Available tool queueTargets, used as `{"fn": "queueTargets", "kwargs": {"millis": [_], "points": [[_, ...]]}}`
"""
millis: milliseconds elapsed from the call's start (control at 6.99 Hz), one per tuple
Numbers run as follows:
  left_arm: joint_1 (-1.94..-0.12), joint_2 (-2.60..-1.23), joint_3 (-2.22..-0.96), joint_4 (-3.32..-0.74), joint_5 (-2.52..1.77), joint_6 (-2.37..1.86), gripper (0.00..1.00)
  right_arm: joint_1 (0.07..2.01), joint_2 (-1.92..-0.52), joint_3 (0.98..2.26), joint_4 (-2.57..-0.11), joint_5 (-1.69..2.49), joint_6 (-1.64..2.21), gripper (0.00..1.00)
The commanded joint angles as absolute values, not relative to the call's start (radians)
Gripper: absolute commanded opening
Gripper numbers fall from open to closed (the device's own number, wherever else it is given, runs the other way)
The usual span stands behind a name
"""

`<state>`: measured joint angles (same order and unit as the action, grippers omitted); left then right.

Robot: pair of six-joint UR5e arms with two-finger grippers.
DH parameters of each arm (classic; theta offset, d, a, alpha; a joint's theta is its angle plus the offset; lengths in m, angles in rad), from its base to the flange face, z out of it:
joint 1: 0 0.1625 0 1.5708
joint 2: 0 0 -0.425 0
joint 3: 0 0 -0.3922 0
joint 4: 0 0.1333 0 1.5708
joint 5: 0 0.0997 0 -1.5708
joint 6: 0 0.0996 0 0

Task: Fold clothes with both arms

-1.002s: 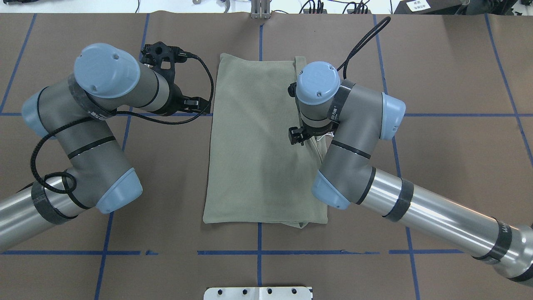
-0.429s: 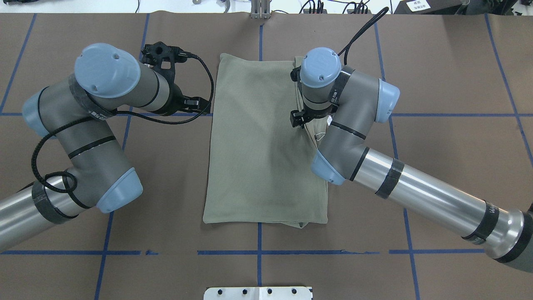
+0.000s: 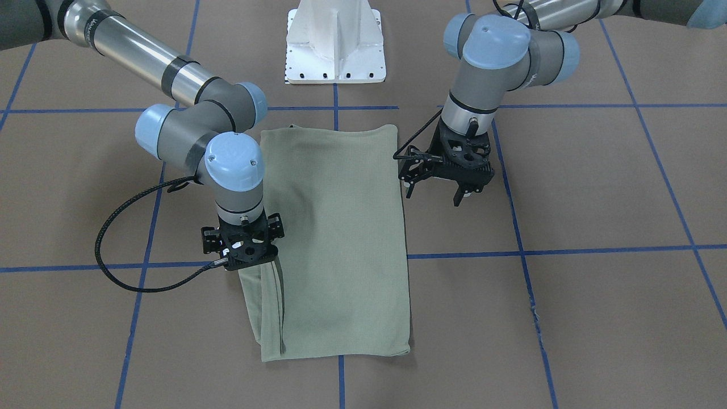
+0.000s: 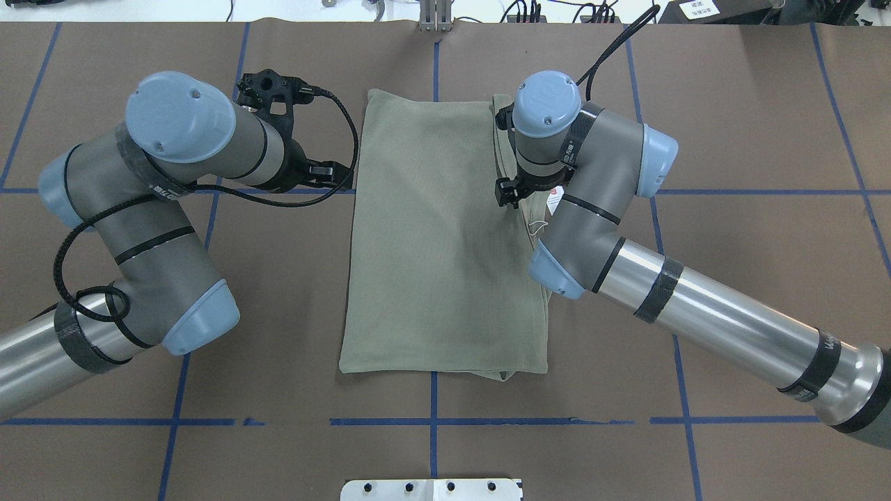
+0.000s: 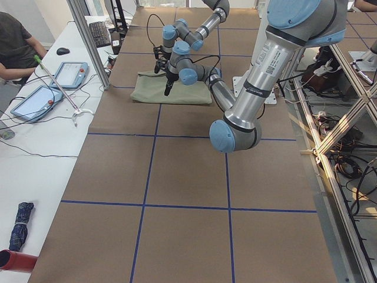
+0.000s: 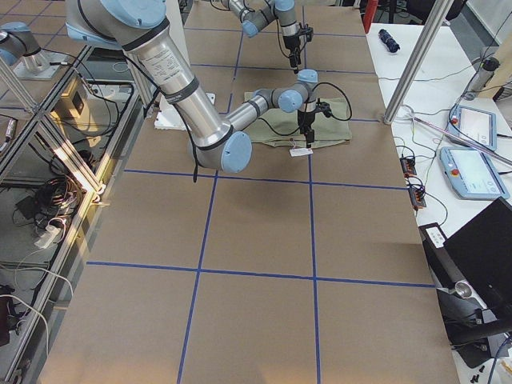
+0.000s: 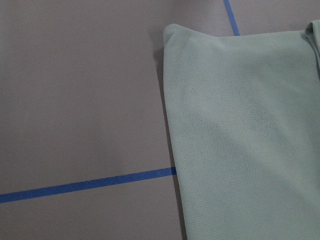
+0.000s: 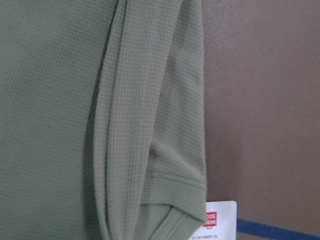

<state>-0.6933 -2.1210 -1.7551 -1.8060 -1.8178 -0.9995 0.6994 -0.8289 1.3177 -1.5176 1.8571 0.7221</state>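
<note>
Right claw slid outward along shirt edge, beside hang tag.

Shirt is a fine waffle-ish knit, totally matt, with a ribbed cuff at 6 o'clock in the right wrist view. Hang tag at 5 o'clock there looks like smooth white card. Table cover reads as matt brown paper, and the blue tape lines are a touch shinier. Right arm tube is shiny brushed metal. The joint caps are smooth light blue plastic. Left gripper is matt black plastic, with a braided cable.
</note>
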Motion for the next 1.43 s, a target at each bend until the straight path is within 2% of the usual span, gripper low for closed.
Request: {"fn": "queueTargets", "kwargs": {"millis": [0, 573, 859, 1288], "points": [[-0.692, -2.126, -1.758, -1.805, -1.818, -1.005, 1.0, 0.76, -0.87, 1.318, -1.52, 1.902, 0.648, 1.0], [-0.693, -2.128, -1.782, -1.801, -1.816, -1.011, 1.0, 0.782, -0.815, 1.306, -1.513, 1.957, 0.637, 1.0], [-0.695, -2.128, -1.781, -1.801, -1.812, -1.009, 1.0, 0.779, -0.648, 1.109, -1.502, 1.953, 0.635, 1.0], [-0.695, -2.128, -1.781, -1.802, -1.812, -1.009, 1.0, 0.776, -0.577, 0.916, -1.355, 1.918, 0.634, 1.0]]}}
